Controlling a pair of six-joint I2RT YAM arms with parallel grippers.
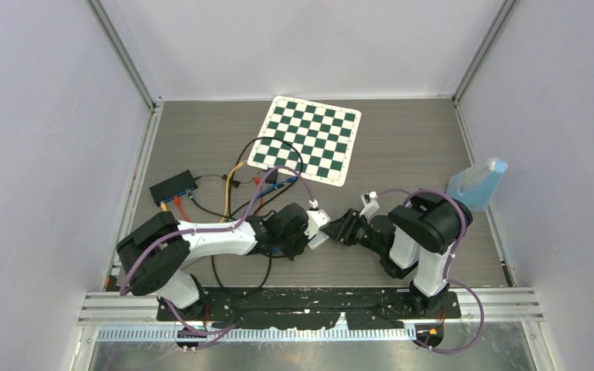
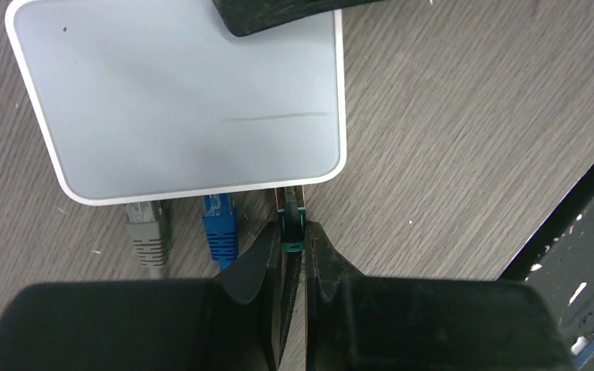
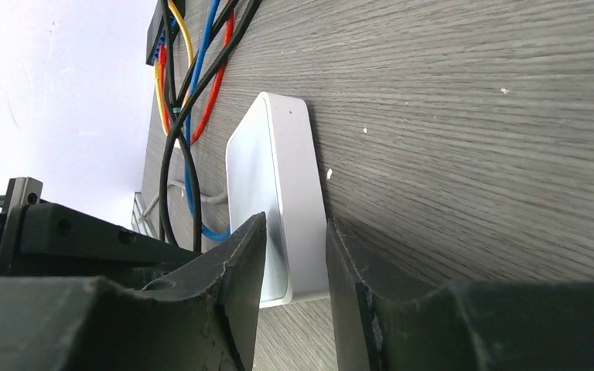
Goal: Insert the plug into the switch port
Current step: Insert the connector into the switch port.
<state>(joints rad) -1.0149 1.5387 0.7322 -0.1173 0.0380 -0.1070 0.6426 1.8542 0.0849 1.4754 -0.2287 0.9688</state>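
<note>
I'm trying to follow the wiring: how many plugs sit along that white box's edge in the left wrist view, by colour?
Grey plastic plug: 1
Blue plastic plug: 1
Green-and-black plug, pinched in the left gripper: 1
Total: 3
</note>
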